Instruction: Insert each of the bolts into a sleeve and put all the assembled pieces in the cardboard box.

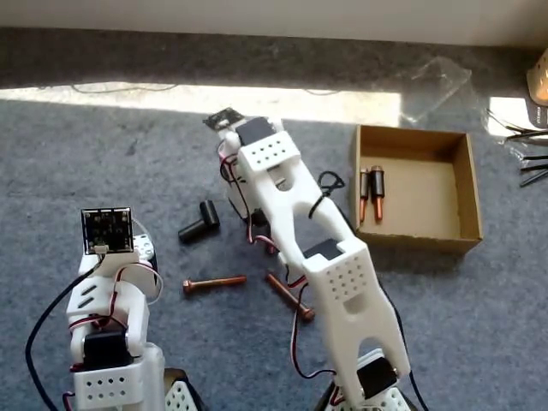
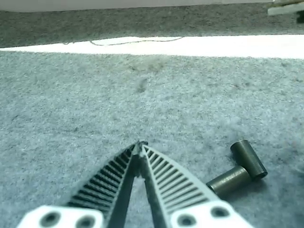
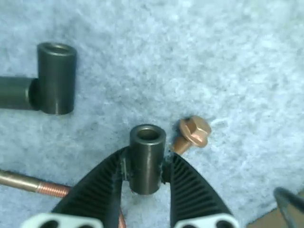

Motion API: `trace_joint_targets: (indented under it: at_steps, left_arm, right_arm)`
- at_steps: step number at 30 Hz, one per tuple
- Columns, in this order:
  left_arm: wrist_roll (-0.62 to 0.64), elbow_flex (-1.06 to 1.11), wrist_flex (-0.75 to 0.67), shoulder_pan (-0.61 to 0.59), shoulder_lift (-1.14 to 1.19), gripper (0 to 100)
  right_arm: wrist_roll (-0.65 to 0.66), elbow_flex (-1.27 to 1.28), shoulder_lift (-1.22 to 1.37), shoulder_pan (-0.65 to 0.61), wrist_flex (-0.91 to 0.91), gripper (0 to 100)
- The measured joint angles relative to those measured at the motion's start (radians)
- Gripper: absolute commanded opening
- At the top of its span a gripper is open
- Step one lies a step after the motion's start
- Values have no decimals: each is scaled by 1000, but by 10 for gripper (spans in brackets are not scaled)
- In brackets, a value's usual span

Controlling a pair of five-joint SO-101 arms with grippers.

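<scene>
Dark sleeve point(image 3: 148, 142) in pincer point(image 3: 147, 165), bolt point(image 3: 194, 133) seemingly half-hidden

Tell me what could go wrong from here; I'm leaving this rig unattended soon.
1. The right tool clamps one sleeve close beside a bolt; lifting or turning might nudge that bolt away.
2. The two loose sleeves lie touching; the shut left tool nearby could push both when grabbing one.

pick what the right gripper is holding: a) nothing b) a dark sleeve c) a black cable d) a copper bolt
b, the right gripper is closed around a dark sleeve standing upright between its jaws, while a copper bolt lies loose just beside it.
</scene>
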Motion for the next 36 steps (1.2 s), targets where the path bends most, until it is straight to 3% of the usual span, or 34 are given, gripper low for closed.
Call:
trace_joint_targets:
  at_steps: [6, 16, 36]
  left_arm:
    - [0, 0, 0, 0, 0, 7]
    - [0, 55, -66, -2, -2, 7]
    - [0, 55, -77, 84, 2, 7]
  right_arm:
    - [0, -222, -5, 12, 63, 5]
    - [0, -241, -298, 71, 66, 5]
    - [0, 339, -1180, 98, 66, 5]
